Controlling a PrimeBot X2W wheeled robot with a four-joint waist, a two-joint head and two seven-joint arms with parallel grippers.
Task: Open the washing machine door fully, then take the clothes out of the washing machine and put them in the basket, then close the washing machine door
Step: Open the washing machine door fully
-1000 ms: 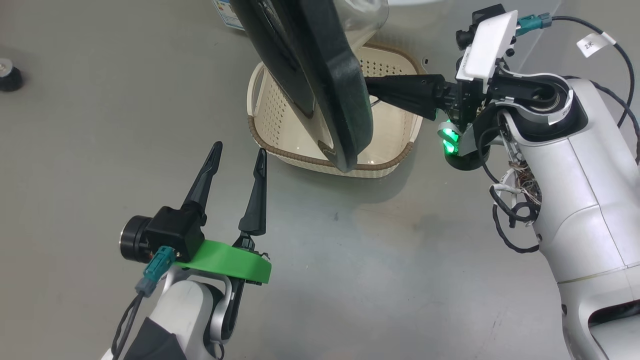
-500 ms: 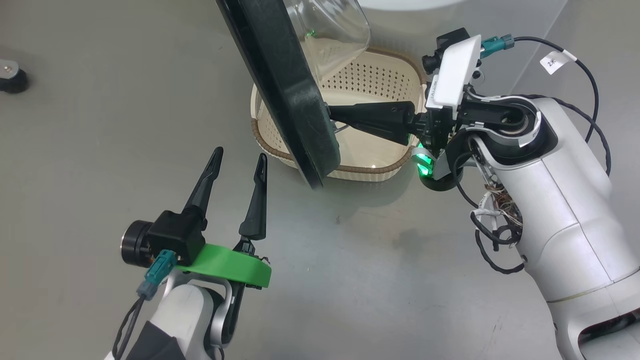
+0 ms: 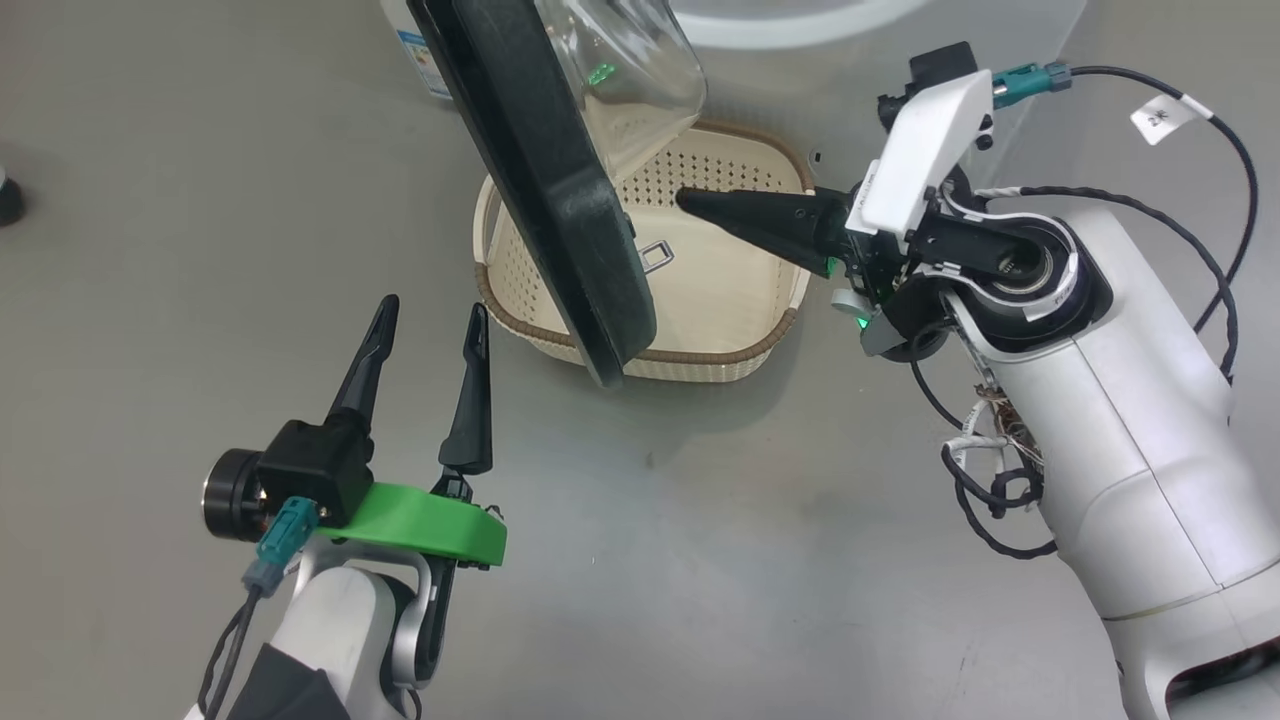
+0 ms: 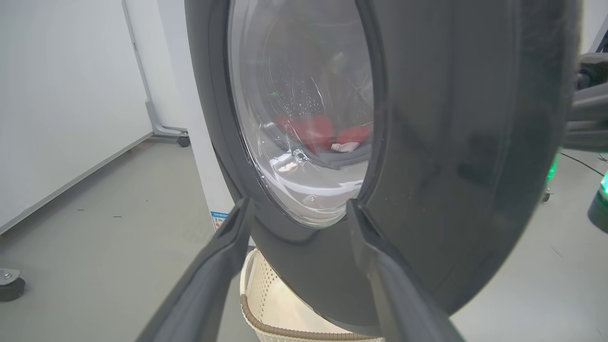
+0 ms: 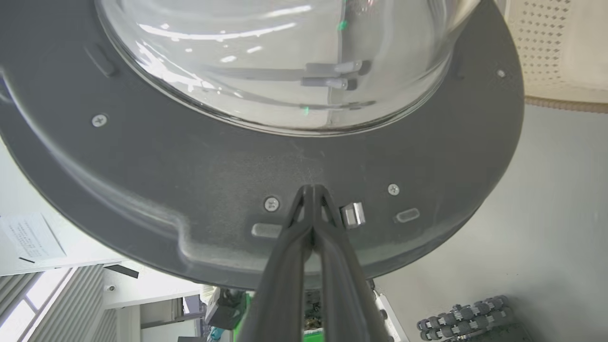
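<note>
Right end effector [image 3: 690, 198] pinched closed, empty, near black door [image 3: 560, 220] (bulging clear glass [image 3: 620, 70]); left end effector [image 3: 433, 306] spread, empty.

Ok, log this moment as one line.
door partly open, over basket | basket empty | clothes inside washing machine | right jaws shut, pointing at door's inner rim | left jaws open, empty
</note>
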